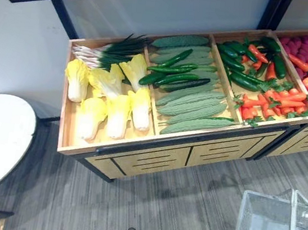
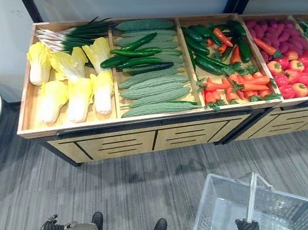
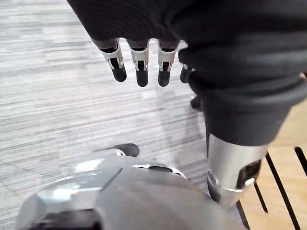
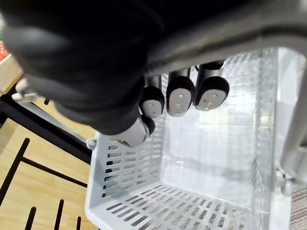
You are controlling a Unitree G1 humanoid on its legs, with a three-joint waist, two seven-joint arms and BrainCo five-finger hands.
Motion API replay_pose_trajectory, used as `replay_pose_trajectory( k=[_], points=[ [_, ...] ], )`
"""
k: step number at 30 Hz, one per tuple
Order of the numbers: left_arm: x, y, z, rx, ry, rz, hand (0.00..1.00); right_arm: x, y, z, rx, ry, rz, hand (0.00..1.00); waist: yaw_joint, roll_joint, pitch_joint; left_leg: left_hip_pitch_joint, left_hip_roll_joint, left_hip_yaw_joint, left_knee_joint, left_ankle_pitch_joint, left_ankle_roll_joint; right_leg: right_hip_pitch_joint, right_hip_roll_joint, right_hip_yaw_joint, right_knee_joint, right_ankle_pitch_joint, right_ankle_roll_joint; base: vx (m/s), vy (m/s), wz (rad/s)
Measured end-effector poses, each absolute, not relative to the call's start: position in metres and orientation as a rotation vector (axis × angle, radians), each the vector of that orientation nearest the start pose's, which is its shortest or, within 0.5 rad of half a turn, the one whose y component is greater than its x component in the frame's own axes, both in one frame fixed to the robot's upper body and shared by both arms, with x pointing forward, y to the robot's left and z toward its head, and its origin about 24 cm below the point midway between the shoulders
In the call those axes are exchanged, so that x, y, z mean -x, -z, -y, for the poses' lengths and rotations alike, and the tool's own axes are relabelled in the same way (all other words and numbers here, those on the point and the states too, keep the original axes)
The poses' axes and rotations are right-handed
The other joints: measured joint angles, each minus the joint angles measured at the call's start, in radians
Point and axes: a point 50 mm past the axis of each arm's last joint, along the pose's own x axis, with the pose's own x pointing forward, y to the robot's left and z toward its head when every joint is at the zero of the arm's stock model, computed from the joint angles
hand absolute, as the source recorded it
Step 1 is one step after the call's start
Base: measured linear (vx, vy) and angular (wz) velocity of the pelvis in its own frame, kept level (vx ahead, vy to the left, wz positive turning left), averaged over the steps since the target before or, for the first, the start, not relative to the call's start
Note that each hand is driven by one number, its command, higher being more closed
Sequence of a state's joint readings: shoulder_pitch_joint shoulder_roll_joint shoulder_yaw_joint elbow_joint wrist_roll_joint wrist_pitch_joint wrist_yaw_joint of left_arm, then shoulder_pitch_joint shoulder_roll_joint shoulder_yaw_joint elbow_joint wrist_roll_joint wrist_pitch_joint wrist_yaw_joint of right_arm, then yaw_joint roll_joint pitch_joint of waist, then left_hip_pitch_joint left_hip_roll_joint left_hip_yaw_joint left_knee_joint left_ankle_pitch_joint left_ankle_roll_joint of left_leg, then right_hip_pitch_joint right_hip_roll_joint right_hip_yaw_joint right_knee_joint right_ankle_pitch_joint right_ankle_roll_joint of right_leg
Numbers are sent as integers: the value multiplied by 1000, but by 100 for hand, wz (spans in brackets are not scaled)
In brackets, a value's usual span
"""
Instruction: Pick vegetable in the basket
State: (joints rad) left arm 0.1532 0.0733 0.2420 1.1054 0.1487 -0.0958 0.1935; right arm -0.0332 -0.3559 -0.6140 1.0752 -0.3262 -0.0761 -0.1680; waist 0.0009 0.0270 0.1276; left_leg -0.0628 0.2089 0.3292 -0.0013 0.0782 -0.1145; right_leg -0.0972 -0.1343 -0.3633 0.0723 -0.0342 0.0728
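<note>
Right hand (image 4: 178, 98) curls round the handle (image 4: 225, 32) of the basket (image 2: 214, 208), near right, above the floor (image 1: 159, 206); left hand (image 3: 139, 64) hangs relaxed, fingers straight, holding nothing; vegetables lie far off in the stand (image 1: 137, 157): cabbages (image 1: 117, 113) left, cucumbers (image 1: 176, 74) and gourds (image 1: 192, 106) middle, carrots (image 1: 275, 100) right.

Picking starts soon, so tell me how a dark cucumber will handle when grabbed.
The dark cucumbers look smooth and glossy, so they are probably slippery to grip. Long and round, lying loosely on the pale gourds, one could roll if nudged. They lie straight across the bumps beneath, so they are likely stiff.
</note>
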Motion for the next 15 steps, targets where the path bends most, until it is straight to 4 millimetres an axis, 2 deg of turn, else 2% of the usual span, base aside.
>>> replay_pose_trajectory(
  k=[1, 5, 8, 11, 12, 13, 15],
  points=[
    [-53, 165, -220, -168, -397, -1168, 0, -111, 97, 356, 356, 718, -910, 100, -2, 8, 0, -3, 5, 49, -23, -9, 15, 0, 8, -17, -5, 3, 4, -214, 108, 46],
    [-49, 164, -226, -156, -455, -1177, 0, -105, 99, 357, 343, 735, -923, 100, -1, 13, -5, -17, -16, 68, -69, -10, 17, 17, 3, -27, -87, 40, 26, -73, 80, 15],
    [-59, 161, -228, -169, -474, -1141, 0, -105, 101, 354, 333, 730, -933, 100, -2, 18, -8, -29, -36, 71, -72, -10, 17, 14, -10, -29, -108, 70, 33, 56, 59, 5],
    [-93, 143, -239, -198, -509, -969, 0, -92, 112, 342, 290, 732, -975, 100, -5, 25, -12, -33, -52, 56, -88, 6, 12, 16, -27, -58, -102, 78, 32, 121, 31, 26],
    [-113, 129, -245, -220, -540, -857, 0, -88, 117, 335, 276, 724, -991, 100, -6, 25, -12, -38, -56, 38, -93, 17, 25, 17, -28, -73, -102, 81, 38, 120, 4, 25],
    [-124, 121, -248, -229, -550, -798, 0, -87, 119, 332, 268, 719, -997, 100, -5, 26, -13, -40, -58, 31, -93, 22, 28, 19, -30, -79, -100, 82, 38, 148, -1, 33],
    [-165, 85, -255, -255, -590, -571, 0, -86, 123, 324, 249, 708, -1004, 100, -9, 22, -12, -34, -65, 8, -92, 23, 29, 41, -35, -104, -97, 82, 38, 140, 12, 33]
  ],
)
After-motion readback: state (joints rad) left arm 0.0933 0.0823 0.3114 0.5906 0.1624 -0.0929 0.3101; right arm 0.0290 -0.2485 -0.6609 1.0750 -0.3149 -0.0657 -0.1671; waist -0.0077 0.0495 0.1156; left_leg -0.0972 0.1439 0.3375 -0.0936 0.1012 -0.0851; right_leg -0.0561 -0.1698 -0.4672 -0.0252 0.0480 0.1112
